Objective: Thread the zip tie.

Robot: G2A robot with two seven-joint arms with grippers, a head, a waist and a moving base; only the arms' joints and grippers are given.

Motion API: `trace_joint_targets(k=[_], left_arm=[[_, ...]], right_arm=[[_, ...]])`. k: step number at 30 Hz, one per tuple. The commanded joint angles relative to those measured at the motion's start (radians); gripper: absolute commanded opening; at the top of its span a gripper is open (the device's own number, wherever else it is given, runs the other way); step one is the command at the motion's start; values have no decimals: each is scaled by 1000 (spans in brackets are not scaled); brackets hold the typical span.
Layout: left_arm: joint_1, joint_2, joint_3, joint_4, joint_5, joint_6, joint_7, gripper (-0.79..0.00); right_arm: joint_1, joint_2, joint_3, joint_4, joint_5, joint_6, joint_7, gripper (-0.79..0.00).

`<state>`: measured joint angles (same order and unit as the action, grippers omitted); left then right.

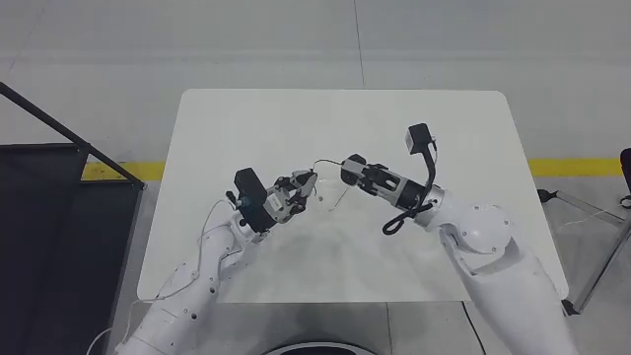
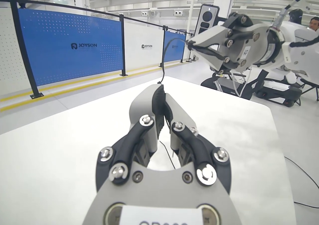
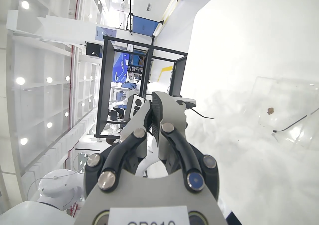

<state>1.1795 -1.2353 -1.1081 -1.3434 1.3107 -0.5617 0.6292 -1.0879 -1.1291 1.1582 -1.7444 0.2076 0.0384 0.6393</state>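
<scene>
Fig.: two arms meeting over the middle of the white table (image 1: 246,128).
(a) Left gripper (image 2: 161,94): fingers closed, pads pinched on one end of a thin black zip tie (image 2: 163,54). A short tail of the strap hangs out behind the pads toward the tabletop.
(b) From the left pinch the strap rises, bends over in an arch & runs across to the right gripper (image 2: 190,43), whose fingertips are closed on the other end. The strap is thus held at both ends, clear of the table. The two grippers sit near each other but apart, each w/ its fingers pointing roughly toward the other. Which end carries the head cannot be told; too small.
(c) On the table near the grippers a clear bag (image 3: 274,91) lies flat. A second zip tie (image 3: 290,125), also black, lies straight at it; whether inside or on top cannot be told. Bag & second zip tie lie apart from both grippers.
(d) Both grippers are raised above the surface, approx. level w/ one another
</scene>
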Motion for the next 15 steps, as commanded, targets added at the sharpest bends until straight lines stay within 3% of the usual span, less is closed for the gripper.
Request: trace_joint_targets(k=[1,15], left_arm=[[1,0,-6,0,-9,-3,0,-785],[14,-1,-23,-12,-16,29,10,-785]], right_arm=[[4,0,-6,-1,-19,13,2,-785],[29,-3,-46,-6,-133,78,25,-785]])
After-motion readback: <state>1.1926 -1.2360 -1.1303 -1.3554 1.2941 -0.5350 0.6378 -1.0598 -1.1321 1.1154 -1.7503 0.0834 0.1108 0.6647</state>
